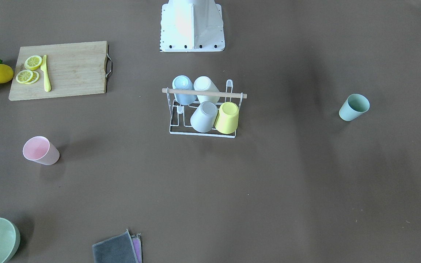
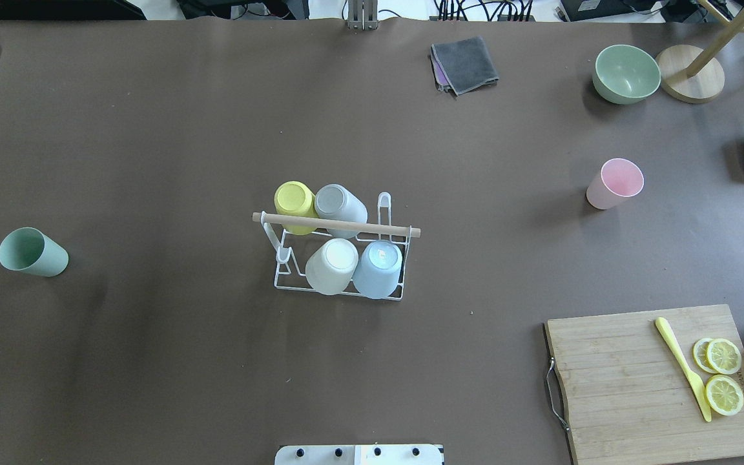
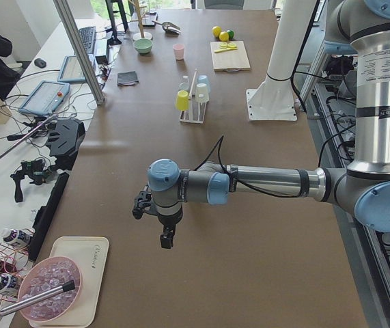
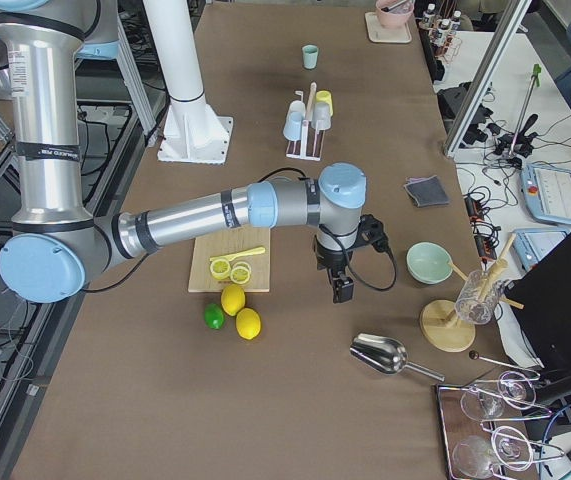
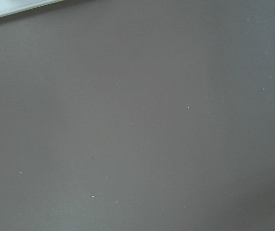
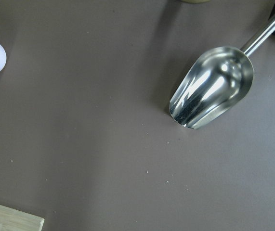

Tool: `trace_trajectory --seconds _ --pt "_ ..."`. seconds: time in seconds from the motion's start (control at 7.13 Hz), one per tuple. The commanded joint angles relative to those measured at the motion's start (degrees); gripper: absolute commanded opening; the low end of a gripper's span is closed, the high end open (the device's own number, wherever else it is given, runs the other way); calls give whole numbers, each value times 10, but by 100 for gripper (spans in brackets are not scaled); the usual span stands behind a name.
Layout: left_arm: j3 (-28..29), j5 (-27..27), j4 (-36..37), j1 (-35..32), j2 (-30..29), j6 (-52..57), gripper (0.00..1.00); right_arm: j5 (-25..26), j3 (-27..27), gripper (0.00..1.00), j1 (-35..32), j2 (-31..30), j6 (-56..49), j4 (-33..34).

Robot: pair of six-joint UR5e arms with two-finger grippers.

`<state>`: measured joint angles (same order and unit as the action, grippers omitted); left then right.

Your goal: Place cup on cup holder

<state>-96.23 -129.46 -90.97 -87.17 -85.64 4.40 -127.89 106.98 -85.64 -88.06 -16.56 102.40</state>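
The cup holder, a white wire rack with a wooden rod, stands mid-table and carries a blue, a cream, a grey and a yellow cup upside down; the overhead view shows the cup holder the same way. A pink cup lies loose on the robot's right side. A green cup lies on its left side. My left gripper hangs over the table's left end, and I cannot tell its state. My right gripper hovers beyond the cutting board, and its state is likewise unclear. Neither gripper is near a cup.
A cutting board holds lemon slices and a yellow knife, with lemons and a lime beside it. A green bowl, a grey cloth, a metal scoop and a wooden stand lie near the right end. A tray sits at the left end.
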Motion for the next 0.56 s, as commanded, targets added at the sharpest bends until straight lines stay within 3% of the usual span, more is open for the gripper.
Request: trace_trajectory --seconds 0.0,0.28,0.42 --pt "1 1 0 1 -2 0 98 52 22 100 47 53 2 44" --pt "-5 -1 2 0 -1 -2 98 99 17 100 90 117 0 142" --pt "-3 1 2 1 -2 -1 98 164 20 100 119 132 4 184"
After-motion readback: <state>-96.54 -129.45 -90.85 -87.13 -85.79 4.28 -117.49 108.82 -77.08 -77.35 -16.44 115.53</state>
